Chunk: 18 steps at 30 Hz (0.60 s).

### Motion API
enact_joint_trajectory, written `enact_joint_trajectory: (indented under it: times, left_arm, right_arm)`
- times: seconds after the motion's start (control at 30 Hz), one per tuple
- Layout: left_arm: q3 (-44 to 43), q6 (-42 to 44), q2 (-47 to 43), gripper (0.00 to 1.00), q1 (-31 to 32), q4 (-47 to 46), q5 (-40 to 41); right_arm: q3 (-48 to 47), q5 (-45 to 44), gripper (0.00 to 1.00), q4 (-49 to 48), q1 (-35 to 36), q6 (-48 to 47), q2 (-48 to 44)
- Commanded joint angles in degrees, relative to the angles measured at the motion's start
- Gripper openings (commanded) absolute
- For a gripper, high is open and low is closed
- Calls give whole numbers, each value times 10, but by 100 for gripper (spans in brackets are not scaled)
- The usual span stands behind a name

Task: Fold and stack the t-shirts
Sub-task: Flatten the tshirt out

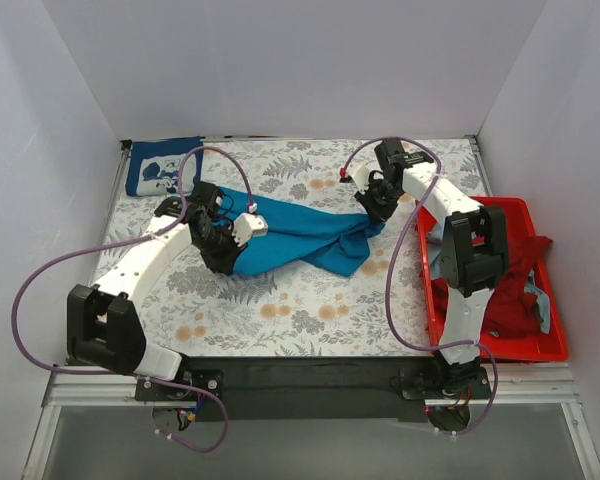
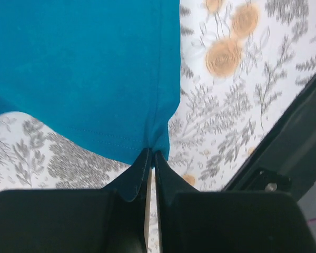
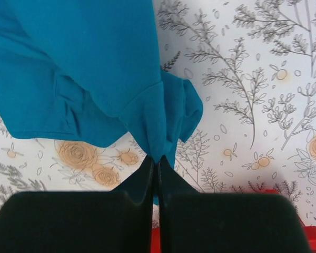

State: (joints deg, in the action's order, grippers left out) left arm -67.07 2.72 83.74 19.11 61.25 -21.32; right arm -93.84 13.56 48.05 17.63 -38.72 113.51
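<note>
On the desk, centre: one teal-blue shirt (image 1: 300, 235) lies strung out between two arms, crumpled, its right end bunched into a thick wad on the flowered desk (image 1: 310, 300).
Left side: the left end effector (image 1: 218, 250) grips the shirt's left end. In the wrist view the black fingers (image 2: 131, 179) are pressed together on a stitched hem corner of the teal-blue shirt (image 2: 84, 68), with the cloth fanning away from the left end effector (image 2: 151, 158).
Right side: the right end effector (image 1: 375, 205) sits at the shirt's far right end. Its wrist view shows the fingers (image 3: 142, 179) clamped on a gathered fold of the teal-blue shirt (image 3: 84, 63), nipped at the tips of the right end effector (image 3: 157, 161).
Far-left corner: one navy shirt (image 1: 163, 166) lies folded flat, white print up, close beside the teal one.
Right edge: one red bin (image 1: 480, 202) stands just beside the right arm.
Inside the bin: one dark red shirt (image 1: 515, 275) is heaped up to the rim. Strips of pale blue-grey cloth (image 1: 542, 300) show among it, and it is not clear whether they are one garment or more.
Count: two arms, two end effectors, one bin, two shirts on the desk, and at least two more in the bin.
</note>
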Motion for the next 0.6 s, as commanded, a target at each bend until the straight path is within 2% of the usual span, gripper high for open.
enact_joint_trajectory:
  times: [0.0, 0.17, 0.2, 0.23, 0.3, 0.33, 0.37, 0.57]
  left_arm:
    - [49, 84, -12, 0, -5, 72, 8]
    - [97, 92, 2, 0, -7, 38, 21]
    - [102, 93, 7, 0, -7, 34, 27]
    - [107, 92, 17, 0, -8, 28, 34]
    - [107, 91, 22, 0, -11, 24, 37]
    - [106, 91, 25, 0, -14, 19, 37]
    - [99, 93, 26, 0, -15, 19, 41]
    - [71, 120, 57, 0, -50, 32, 66]
  right_arm:
    - [6, 23, 1, 55, 11, -43, -34]
    - [19, 31, 1, 92, 30, -69, -38]
    - [21, 30, 4, 96, 32, -70, -38]
    - [21, 26, 21, 99, 33, -69, -37]
    - [22, 6, 39, 103, 32, -68, -40]
    - [25, 3, 53, 104, 27, -67, -49]
    - [27, 3, 56, 103, 22, -69, -53]
    - [41, 27, 56, 100, -35, -87, -76]
